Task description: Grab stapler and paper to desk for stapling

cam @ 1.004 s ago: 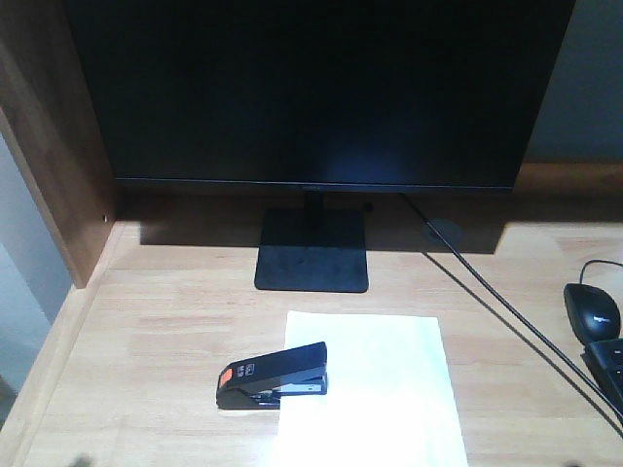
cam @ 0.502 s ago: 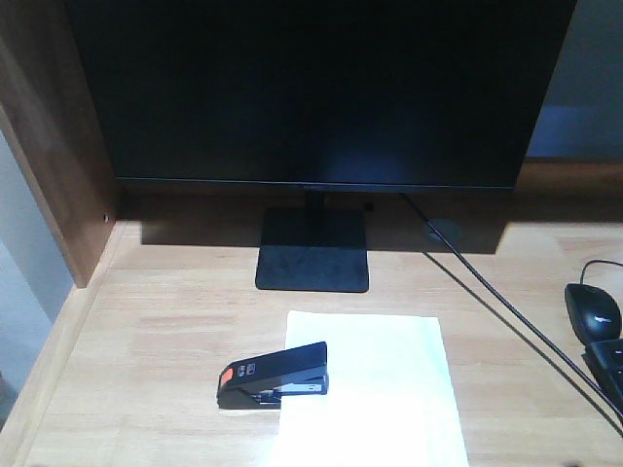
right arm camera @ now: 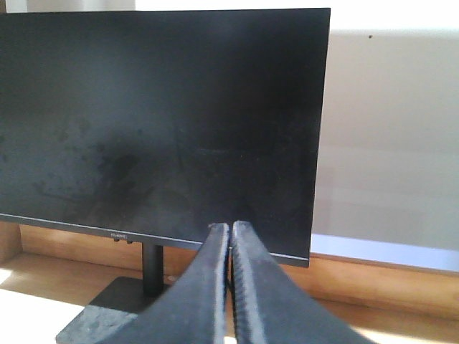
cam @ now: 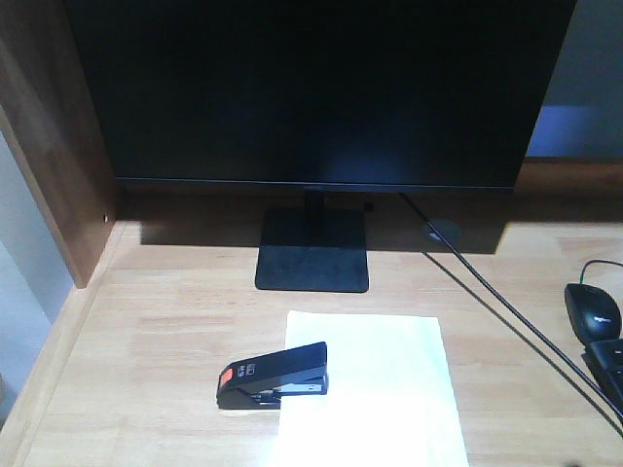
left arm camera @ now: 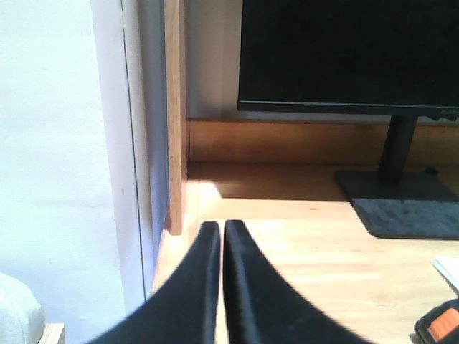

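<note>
The small black stapler [cam: 272, 377] is lying half over the large white paper sheet [cam: 375, 389] on the light wooden worktop [cam: 165, 321]; the left gripper [left arm camera: 221, 228] and right gripper [right arm camera: 229, 227] are sitting pressed closed, holding nothing.

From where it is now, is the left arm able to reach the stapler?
Probably yes. The left end effector, shut and empty, is low over the desk, the stapler lies just to its right, and nothing stands between them.

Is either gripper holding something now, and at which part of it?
Nothing is held. The left gripper and the right gripper are both shut with nothing between their fingers. The stapler lies on the desk, its front end over the paper.
</note>
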Motion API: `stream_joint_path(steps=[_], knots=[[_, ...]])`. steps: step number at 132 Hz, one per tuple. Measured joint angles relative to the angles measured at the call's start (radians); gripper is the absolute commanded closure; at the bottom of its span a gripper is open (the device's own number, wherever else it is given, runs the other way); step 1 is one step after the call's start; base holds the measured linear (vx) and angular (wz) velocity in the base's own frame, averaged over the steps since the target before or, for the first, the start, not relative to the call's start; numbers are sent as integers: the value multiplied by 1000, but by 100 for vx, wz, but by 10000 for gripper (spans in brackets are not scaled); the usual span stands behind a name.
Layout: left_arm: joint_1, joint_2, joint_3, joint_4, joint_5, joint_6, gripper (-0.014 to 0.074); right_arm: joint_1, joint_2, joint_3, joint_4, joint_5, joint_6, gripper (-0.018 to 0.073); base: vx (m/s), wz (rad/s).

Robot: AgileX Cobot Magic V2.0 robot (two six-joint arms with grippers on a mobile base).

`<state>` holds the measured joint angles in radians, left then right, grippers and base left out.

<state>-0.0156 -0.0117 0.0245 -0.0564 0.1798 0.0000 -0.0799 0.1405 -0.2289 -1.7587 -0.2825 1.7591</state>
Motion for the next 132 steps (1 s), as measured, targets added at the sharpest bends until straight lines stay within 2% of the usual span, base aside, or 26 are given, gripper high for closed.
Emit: stream_joint_path(steps=[132], knots=[[0, 0, 0, -3, -1, 0, 603, 0, 0, 0, 0, 0, 0, 565, 0, 0]])
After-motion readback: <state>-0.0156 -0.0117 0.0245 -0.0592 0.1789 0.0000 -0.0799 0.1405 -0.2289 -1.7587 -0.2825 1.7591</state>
